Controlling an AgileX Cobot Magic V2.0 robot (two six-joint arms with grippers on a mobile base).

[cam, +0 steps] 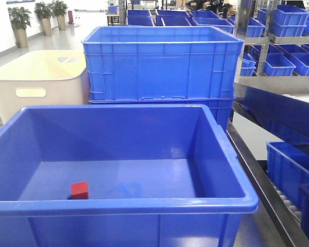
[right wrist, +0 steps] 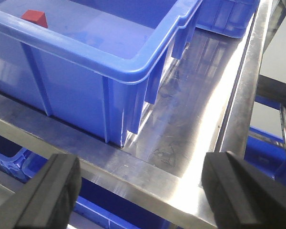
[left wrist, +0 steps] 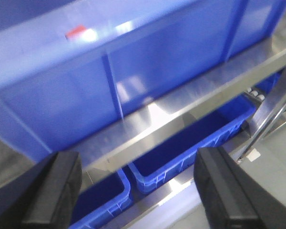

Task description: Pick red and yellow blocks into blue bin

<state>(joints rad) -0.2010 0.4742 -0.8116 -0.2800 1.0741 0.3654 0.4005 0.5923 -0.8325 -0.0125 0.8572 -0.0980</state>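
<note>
Red cube [cam: 79,190]: inside the blue bin [cam: 144,206], on the floor near the front wall, left of centre; one corner edge turned toward the front camera; no clear long axis.
Red cube, wrist views: sharp at upper left in the right wrist view [right wrist: 35,18]; only a smeared red streak in the left wrist view [left wrist: 76,32].
Yellow brick: not visible in any view.
Blue bin: long side across the front view, resting on a steel shelf [right wrist: 190,129]; near left corner cut off.
Behind: ribbed blue crate [cam: 159,62], cream tub [cam: 38,77] to its left.
Left gripper [left wrist: 138,186]: spread wide, nothing between the pads, below the bin's rim; view blurred.
Right gripper [right wrist: 143,191]: spread wide, holding nothing, over the shelf edge beside the bin's corner.
Cut off: both grippers' finger bases run out of frame.
</note>
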